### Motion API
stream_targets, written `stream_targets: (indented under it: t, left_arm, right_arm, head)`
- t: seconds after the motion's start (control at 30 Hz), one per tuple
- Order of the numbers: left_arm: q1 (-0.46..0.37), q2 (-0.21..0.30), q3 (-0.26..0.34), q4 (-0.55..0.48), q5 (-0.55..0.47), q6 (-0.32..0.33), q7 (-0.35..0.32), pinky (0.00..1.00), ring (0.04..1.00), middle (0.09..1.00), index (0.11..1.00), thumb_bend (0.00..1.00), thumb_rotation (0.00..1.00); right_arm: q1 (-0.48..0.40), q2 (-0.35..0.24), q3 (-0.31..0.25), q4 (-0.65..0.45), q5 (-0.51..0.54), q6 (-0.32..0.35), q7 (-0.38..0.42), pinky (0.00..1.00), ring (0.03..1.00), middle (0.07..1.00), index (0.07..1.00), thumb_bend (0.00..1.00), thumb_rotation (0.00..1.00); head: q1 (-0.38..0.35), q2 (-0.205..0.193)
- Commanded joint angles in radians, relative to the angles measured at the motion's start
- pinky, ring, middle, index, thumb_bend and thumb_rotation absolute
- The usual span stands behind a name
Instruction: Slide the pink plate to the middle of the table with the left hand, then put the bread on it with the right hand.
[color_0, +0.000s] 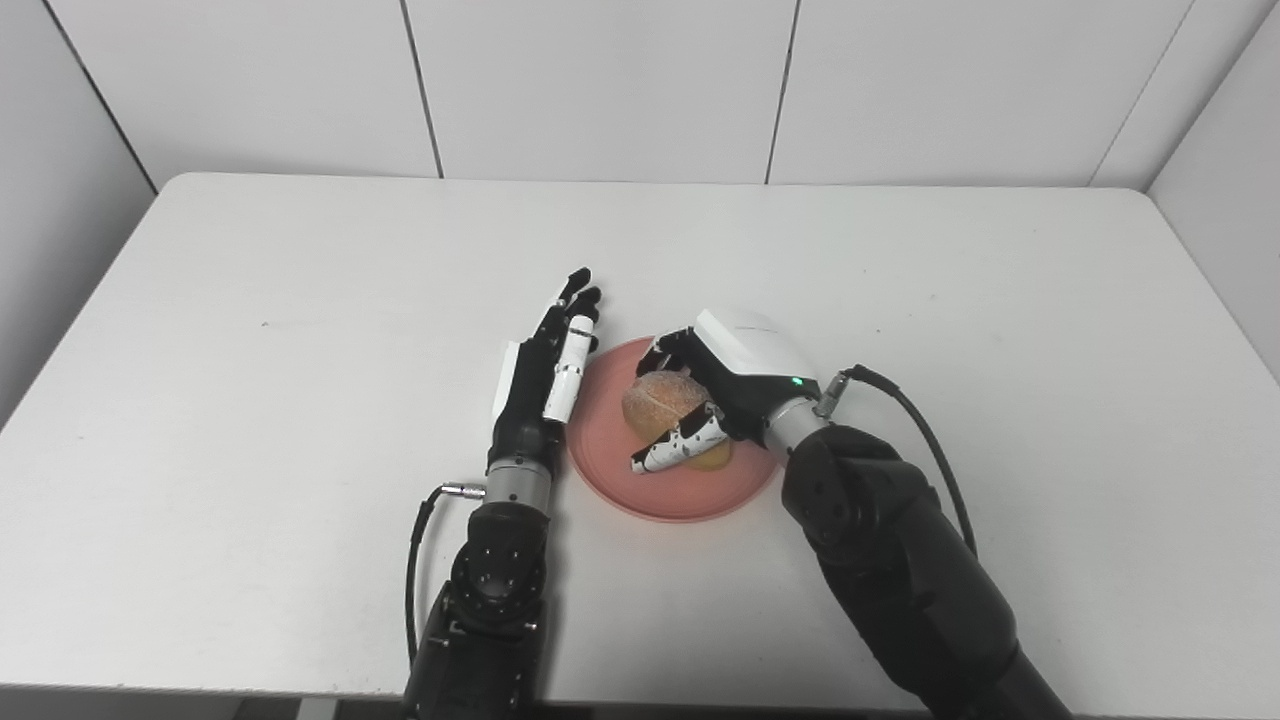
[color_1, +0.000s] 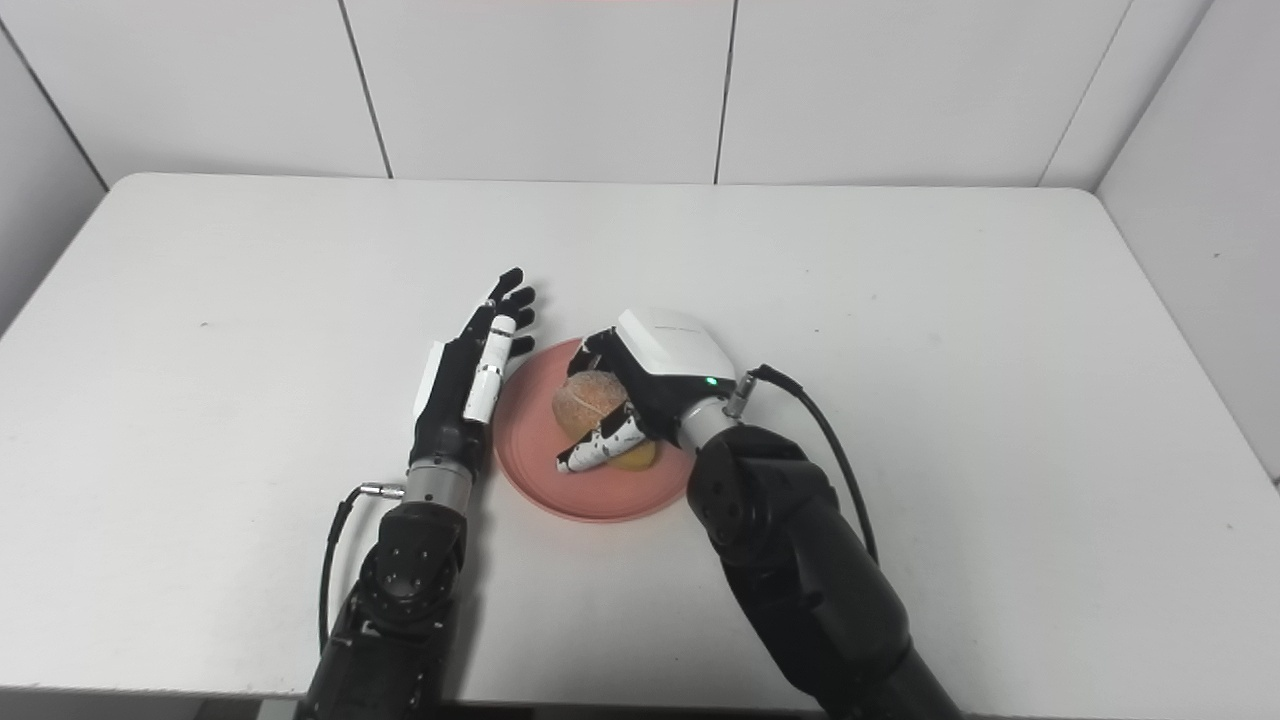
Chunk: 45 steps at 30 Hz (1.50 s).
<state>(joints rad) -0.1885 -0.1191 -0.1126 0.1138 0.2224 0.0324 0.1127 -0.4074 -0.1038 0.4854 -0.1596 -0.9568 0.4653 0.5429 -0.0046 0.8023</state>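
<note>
The pink plate (color_0: 610, 470) lies near the middle of the white table, a little toward the front. A round golden bread roll (color_0: 658, 398) is over the plate's centre, with my right hand (color_0: 712, 395) shut around it from the right; the thumb crosses its front. Whether the roll rests on the plate or hangs just above it I cannot tell. My left hand (color_0: 545, 370) stands open on its edge just left of the plate's rim, fingers straight and pointing away from me, holding nothing. In the right eye view the same plate (color_1: 530, 450), roll (color_1: 585, 398) and hands appear.
The white table (color_0: 300, 300) reaches to grey wall panels at the back and both sides. Cables loop off both wrists, one by the left forearm (color_0: 415, 560) and one by the right (color_0: 920, 420).
</note>
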Motion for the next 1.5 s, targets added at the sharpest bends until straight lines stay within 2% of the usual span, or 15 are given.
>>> stream_targets:
  t: [0.0, 0.1, 0.2, 0.4, 0.6, 0.73, 0.87, 0.93, 0.97, 1.03, 1.13, 1.23, 1.27, 1.37, 1.47]
  left_arm:
    - [-0.043, -0.010, -0.008, -0.029, 0.015, -0.006, 0.010, 0.84, 0.886, 0.892, 0.876, 0.34, 1.00]
    - [-0.043, -0.010, -0.007, -0.026, 0.014, -0.008, 0.011, 0.84, 0.889, 0.892, 0.876, 0.34, 1.00]
    - [-0.044, -0.010, -0.007, -0.023, 0.013, -0.012, 0.011, 0.85, 0.891, 0.893, 0.877, 0.34, 1.00]
    - [-0.043, -0.008, -0.010, -0.033, 0.021, -0.001, 0.011, 0.85, 0.888, 0.890, 0.874, 0.34, 1.00]
    - [-0.043, -0.004, -0.008, -0.030, 0.013, -0.004, 0.006, 0.85, 0.892, 0.894, 0.876, 0.35, 1.00]
    - [-0.041, 0.002, -0.010, -0.031, 0.004, -0.023, -0.001, 0.86, 0.901, 0.906, 0.886, 0.34, 1.00]
    - [-0.037, 0.006, -0.008, -0.031, 0.002, -0.035, 0.003, 0.84, 0.895, 0.898, 0.879, 0.34, 1.00]
    - [-0.034, 0.007, -0.008, -0.037, 0.003, -0.032, 0.003, 0.83, 0.897, 0.899, 0.878, 0.34, 1.00]
    - [-0.032, 0.008, -0.008, -0.040, 0.002, -0.034, 0.002, 0.83, 0.898, 0.901, 0.881, 0.33, 1.00]
    - [-0.027, 0.010, -0.005, -0.046, -0.002, -0.039, 0.001, 0.83, 0.899, 0.902, 0.882, 0.32, 1.00]
    - [-0.019, 0.015, 0.000, -0.054, -0.010, -0.044, -0.001, 0.84, 0.892, 0.902, 0.885, 0.33, 1.00]
    - [-0.007, 0.015, 0.005, -0.073, -0.014, -0.035, -0.002, 0.84, 0.889, 0.899, 0.882, 0.34, 1.00]
    - [-0.003, 0.016, 0.006, -0.077, -0.013, -0.035, -0.001, 0.84, 0.887, 0.895, 0.879, 0.34, 1.00]
    - [0.007, 0.023, 0.007, -0.083, -0.009, -0.045, -0.004, 0.84, 0.889, 0.893, 0.880, 0.35, 1.00]
    - [0.020, 0.030, 0.005, -0.094, -0.002, -0.051, -0.003, 0.84, 0.888, 0.892, 0.880, 0.35, 1.00]
  right_arm:
    - [-0.030, 0.014, -0.021, -0.050, -0.034, 0.004, 0.038, 0.52, 0.627, 0.703, 0.732, 0.82, 0.44]
    - [-0.036, 0.015, -0.030, -0.081, -0.083, 0.004, 0.097, 0.54, 0.667, 0.743, 0.759, 0.88, 0.46]
    - [-0.040, 0.015, -0.040, -0.101, -0.099, 0.003, 0.122, 0.58, 0.706, 0.778, 0.782, 0.92, 0.48]
    - [-0.061, 0.012, -0.070, -0.122, -0.126, 0.003, 0.191, 0.59, 0.717, 0.791, 0.807, 0.98, 0.54]
    - [-0.068, -0.001, -0.086, -0.131, -0.127, 0.001, 0.195, 0.58, 0.708, 0.782, 0.800, 1.00, 0.56]
    - [-0.048, 0.013, -0.129, -0.169, -0.115, 0.002, 0.179, 0.58, 0.710, 0.788, 0.811, 1.00, 0.56]
    - [-0.021, 0.010, -0.175, -0.210, -0.048, -0.040, 0.083, 0.57, 0.702, 0.785, 0.802, 1.00, 0.58]
    - [0.003, 0.014, -0.205, -0.232, -0.018, -0.066, 0.000, 0.61, 0.726, 0.784, 0.795, 1.00, 0.63]
    - [0.020, 0.018, -0.225, -0.246, 0.004, -0.083, -0.053, 0.64, 0.739, 0.785, 0.795, 0.95, 0.67]
    - [0.047, 0.029, -0.261, -0.267, 0.053, -0.105, -0.132, 0.65, 0.744, 0.786, 0.796, 0.93, 0.69]
    - [0.082, 0.046, -0.307, -0.280, 0.123, -0.128, -0.219, 0.67, 0.777, 0.823, 0.839, 0.83, 0.77]
    - [0.131, 0.052, -0.349, -0.271, 0.195, -0.162, -0.305, 0.75, 0.844, 0.879, 0.883, 0.80, 0.91]
    - [0.147, 0.052, -0.358, -0.265, 0.216, -0.177, -0.332, 0.77, 0.863, 0.894, 0.895, 0.78, 0.95]
    - [0.201, 0.061, -0.374, -0.253, 0.254, -0.200, -0.403, 0.79, 0.879, 0.910, 0.912, 0.76, 0.99]
    - [0.255, 0.067, -0.390, -0.230, 0.301, -0.256, -0.486, 0.80, 0.888, 0.922, 0.925, 0.75, 1.00]
  head:
    - [0.001, 0.001]
    - [0.000, -0.001]
    - [-0.003, -0.003]
    - [-0.006, -0.007]
    - [-0.012, -0.010]
    - [-0.017, -0.011]
    - [-0.025, -0.012]
    - [-0.027, -0.013]
    - [-0.030, -0.014]
    - [-0.034, -0.015]
    - [-0.034, -0.017]
    - [-0.035, -0.016]
    - [-0.037, -0.016]
    - [-0.040, -0.017]
    - [-0.037, -0.017]
